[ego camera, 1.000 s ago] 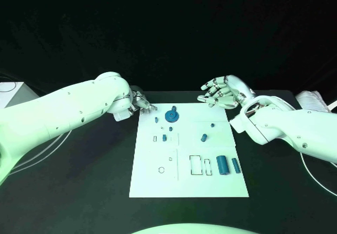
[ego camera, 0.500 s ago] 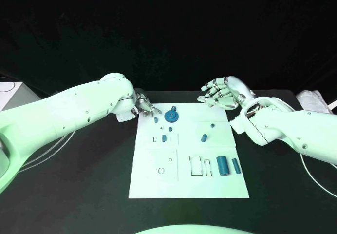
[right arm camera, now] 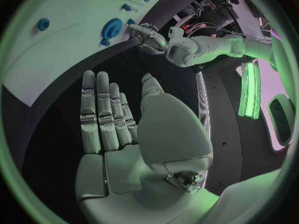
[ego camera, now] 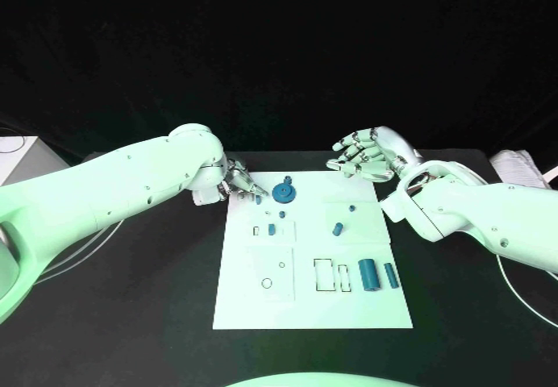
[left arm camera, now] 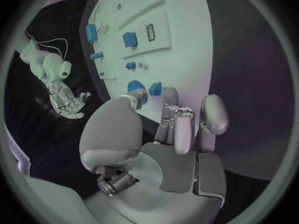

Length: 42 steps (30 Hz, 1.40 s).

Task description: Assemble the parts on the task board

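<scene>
Left robot hand (ego camera: 239, 181) hovers at the far left corner of the task board (ego camera: 262, 302), fingers apart, holding nothing, its fingertips (left arm camera: 170, 95) just beside a small blue part (left arm camera: 155, 88) and the round blue gear part (ego camera: 285, 193). Right robot hand (ego camera: 368, 153) hangs beyond the board's far right corner, palm spread and unladen. On the white board, which lies mid-counter (ego camera: 139, 322), small blue pegs (ego camera: 337, 228) sit near the centre, and two blue cylinders (ego camera: 376, 273) lie side by side near the right edge, beside outlined slots (ego camera: 326, 273). White cables (ego camera: 523, 294) trail across the counter on the right.
</scene>
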Each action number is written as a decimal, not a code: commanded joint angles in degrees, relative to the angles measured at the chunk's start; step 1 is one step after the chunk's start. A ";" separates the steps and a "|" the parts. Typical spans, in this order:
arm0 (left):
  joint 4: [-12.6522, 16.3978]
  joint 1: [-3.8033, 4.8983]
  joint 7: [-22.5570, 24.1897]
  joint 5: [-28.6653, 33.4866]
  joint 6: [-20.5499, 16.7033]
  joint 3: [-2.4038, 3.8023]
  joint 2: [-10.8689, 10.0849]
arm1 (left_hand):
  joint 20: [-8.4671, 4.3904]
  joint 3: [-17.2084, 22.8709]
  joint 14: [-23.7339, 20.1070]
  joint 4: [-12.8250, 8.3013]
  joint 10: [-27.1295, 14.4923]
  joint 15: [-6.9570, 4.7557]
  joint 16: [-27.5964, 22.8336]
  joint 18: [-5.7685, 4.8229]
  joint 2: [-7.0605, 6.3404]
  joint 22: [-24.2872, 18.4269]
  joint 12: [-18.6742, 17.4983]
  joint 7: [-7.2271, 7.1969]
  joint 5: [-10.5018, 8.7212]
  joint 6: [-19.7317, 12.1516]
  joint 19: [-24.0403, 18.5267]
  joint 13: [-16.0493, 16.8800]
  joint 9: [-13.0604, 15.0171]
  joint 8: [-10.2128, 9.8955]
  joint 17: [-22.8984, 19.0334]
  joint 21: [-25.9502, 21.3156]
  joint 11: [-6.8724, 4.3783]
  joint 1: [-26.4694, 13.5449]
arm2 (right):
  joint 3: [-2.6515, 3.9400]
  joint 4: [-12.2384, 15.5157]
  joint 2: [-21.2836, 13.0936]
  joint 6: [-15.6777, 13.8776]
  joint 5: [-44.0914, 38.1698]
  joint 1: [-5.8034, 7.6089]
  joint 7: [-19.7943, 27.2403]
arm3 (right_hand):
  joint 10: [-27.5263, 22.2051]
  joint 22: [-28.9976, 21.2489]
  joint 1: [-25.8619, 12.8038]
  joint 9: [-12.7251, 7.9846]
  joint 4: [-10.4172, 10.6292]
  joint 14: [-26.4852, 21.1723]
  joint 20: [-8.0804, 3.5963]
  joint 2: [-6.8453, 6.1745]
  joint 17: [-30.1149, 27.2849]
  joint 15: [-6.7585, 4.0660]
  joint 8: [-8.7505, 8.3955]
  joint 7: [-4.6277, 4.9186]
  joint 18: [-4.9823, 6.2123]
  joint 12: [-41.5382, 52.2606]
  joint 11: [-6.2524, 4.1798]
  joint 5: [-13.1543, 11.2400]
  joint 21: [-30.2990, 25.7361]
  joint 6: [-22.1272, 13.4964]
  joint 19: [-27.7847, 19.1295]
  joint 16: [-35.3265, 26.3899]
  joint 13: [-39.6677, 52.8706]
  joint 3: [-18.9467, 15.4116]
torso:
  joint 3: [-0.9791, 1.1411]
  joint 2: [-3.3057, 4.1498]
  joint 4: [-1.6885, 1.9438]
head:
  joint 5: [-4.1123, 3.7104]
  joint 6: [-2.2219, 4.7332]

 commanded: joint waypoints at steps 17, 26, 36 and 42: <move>0.07 -0.01 1.50 2.13 -0.30 -0.03 0.15 | -0.10 2.80 2.86 -0.61 0.17 0.01 0.26 0.55 3.66 0.38 1.33 -0.65 0.07 1.01 0.41 0.38 -0.35 -0.22 7.58 0.27 -0.36 5.84 | 0.00 -0.01 0.14 -0.13 0.20 -0.02 0.88 | 0.64 -0.29 0.49 -0.11 -0.08 -0.47 -0.05 0.05 -0.27 -0.02 -0.11 1.09 0.72 -0.43 -0.01 0.44 -0.38 0.52 -0.46 -0.48 -0.31 0.45 | 0.00 0.07 -0.02 | -0.07 -0.16; -0.15 -0.01 1.93 3.32 0.09 -0.04 0.22 | -0.30 9.02 2.73 -2.50 -0.17 -0.17 0.17 0.57 4.41 0.43 1.13 -0.77 -0.01 0.33 0.20 -0.47 -0.15 0.13 7.29 0.18 -0.53 11.41 | 0.00 -0.06 0.17 0.02 0.24 -0.02 0.79 | 0.70 -0.37 0.55 -0.12 -0.10 -0.47 -0.04 0.08 -0.35 -0.02 -0.11 1.09 0.73 -0.48 -0.01 0.53 -0.36 0.53 -0.50 -0.55 -0.40 0.49 | -0.01 0.04 0.05 | -0.08 -0.24; 0.51 -0.01 2.01 5.77 -1.42 -0.06 -0.50 | -0.26 21.35 3.00 -7.70 1.20 -0.10 0.53 0.40 2.88 1.42 1.80 -0.56 0.08 -0.10 0.73 -0.22 1.24 2.05 7.77 0.75 -0.49 11.14 | 0.00 -0.23 0.29 0.30 0.25 -0.02 0.62 | 0.83 -0.63 0.65 -0.17 -0.11 -0.42 0.00 0.08 -0.59 0.00 -0.15 1.11 0.75 -0.66 0.00 0.94 -0.32 0.52 -0.58 -0.75 -0.71 0.55 | 0.06 -0.04 -0.01 | 0.09 -0.36; 2.94 0.00 1.49 8.73 -3.04 -0.08 -2.21 | -0.56 26.66 3.62 -10.90 2.99 -0.45 1.16 0.06 1.61 3.07 2.98 -0.91 0.35 0.56 2.01 1.03 1.79 3.05 8.92 1.78 -0.84 7.62 | 0.00 -0.27 0.28 -0.03 0.25 -0.02 0.87 | 0.94 -0.84 0.73 -0.21 -0.12 -0.37 0.02 0.07 -0.77 0.01 -0.16 1.11 0.76 -0.79 0.01 1.35 -0.28 0.54 -0.62 -0.89 -0.95 0.60 | 0.06 -0.12 0.16 | 0.16 -0.47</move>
